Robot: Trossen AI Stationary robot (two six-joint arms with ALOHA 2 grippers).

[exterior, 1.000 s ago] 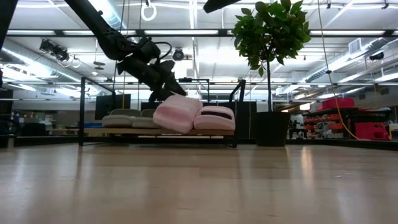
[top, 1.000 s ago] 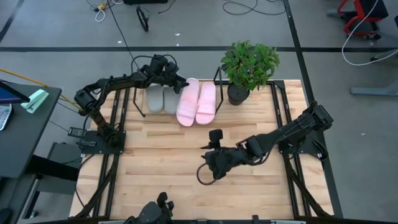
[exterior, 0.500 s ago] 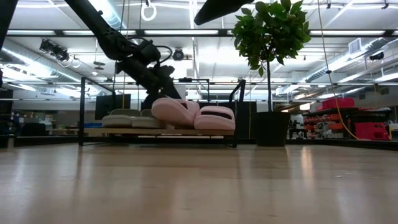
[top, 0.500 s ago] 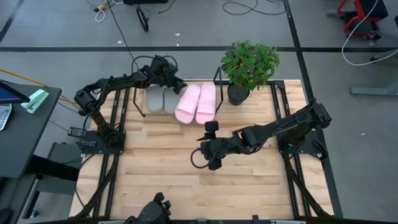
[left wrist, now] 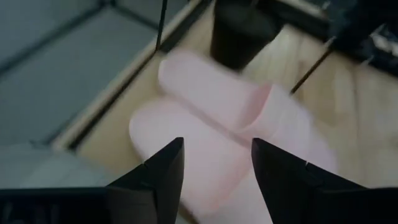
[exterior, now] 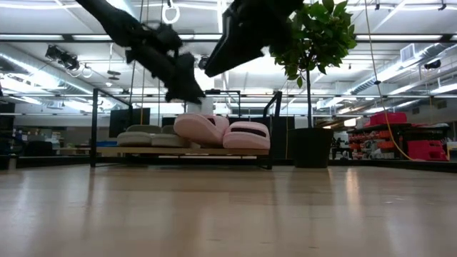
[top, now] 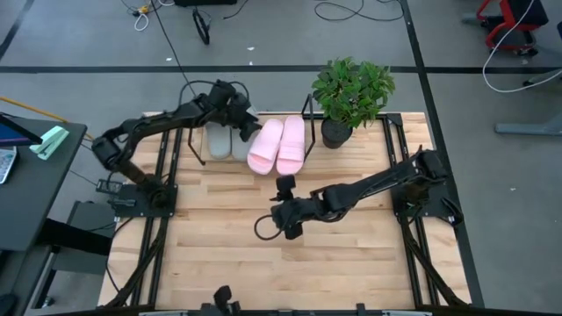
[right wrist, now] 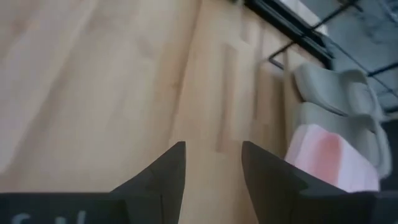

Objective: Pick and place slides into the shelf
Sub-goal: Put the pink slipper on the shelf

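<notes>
Two grey-green slides point(top: 228, 140) and two pink slides point(top: 279, 146) lie side by side on the shelf's point(exterior: 178, 150) wooden board between thin black uprights point(top: 190, 132). The left pink slide point(exterior: 202, 128) lies slanted, with its near end swung left. My left gripper point(top: 247, 123) hovers open just above the shelf, over the gap between the green and pink slides. In the left wrist view its fingers point(left wrist: 163, 171) frame the pink slides point(left wrist: 236, 124) without touching them. My right gripper point(top: 283, 219) is open and empty above the middle of the table.
A potted plant point(top: 351, 92) in a black pot point(top: 335, 132) stands right of the shelf at the table's far edge. Bare wooden tabletop point(top: 219, 246) spreads on the near side of the shelf. A desk with small items point(top: 35, 140) lies off the table's left.
My left gripper has let go of the left pink slide and risen off it. That slide has tipped down from a tilt and now lies on the shelf board beside the other pink one. My right gripper has moved toward the table's left edge and a little toward the shelf.
</notes>
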